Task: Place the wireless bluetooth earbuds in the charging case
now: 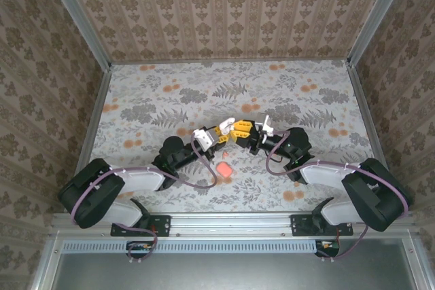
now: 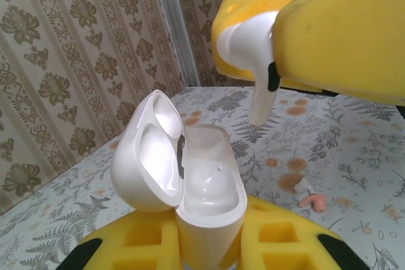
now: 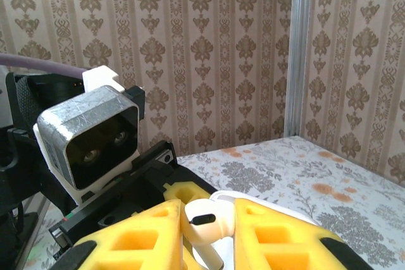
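The tiny earbud (image 2: pixel 256 61), likely light and slick, sits pinched at its bulb in the right pincer (image 2: pixel 271 33); the left pincer (image 2: pixel 209 248) clamps the smooth charging case (image 2: pixel 196 175)

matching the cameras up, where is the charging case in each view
top: case, white speck mid-picture between the yellow jaws
left wrist: case bottom centre, lid open, held by the left gripper
right wrist: case, white rim low centre behind the earbud
shared landmark: the right gripper, yellow jaws shut on that earbud
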Robot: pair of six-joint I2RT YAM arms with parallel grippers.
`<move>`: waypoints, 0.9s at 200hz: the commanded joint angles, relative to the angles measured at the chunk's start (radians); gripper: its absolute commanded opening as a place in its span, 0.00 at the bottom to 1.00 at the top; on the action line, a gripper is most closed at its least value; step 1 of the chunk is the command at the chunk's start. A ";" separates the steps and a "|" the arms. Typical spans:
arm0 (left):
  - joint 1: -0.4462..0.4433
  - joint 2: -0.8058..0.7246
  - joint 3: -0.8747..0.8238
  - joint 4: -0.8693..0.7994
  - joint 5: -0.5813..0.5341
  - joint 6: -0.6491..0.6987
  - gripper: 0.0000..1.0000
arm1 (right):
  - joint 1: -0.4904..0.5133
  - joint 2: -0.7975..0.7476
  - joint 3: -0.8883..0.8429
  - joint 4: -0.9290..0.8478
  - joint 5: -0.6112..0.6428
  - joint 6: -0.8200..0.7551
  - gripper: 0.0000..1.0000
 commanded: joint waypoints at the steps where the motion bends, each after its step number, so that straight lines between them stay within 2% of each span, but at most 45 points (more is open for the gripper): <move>1: -0.006 0.015 0.035 0.064 -0.013 -0.036 0.08 | 0.011 0.001 0.024 0.060 0.015 0.024 0.23; 38: -0.007 0.041 0.039 0.119 -0.012 -0.052 0.08 | 0.022 0.007 0.039 0.060 0.018 0.024 0.23; 180: -0.019 0.030 0.045 0.131 -0.019 -0.052 0.08 | 0.044 0.077 0.084 0.067 0.022 0.022 0.23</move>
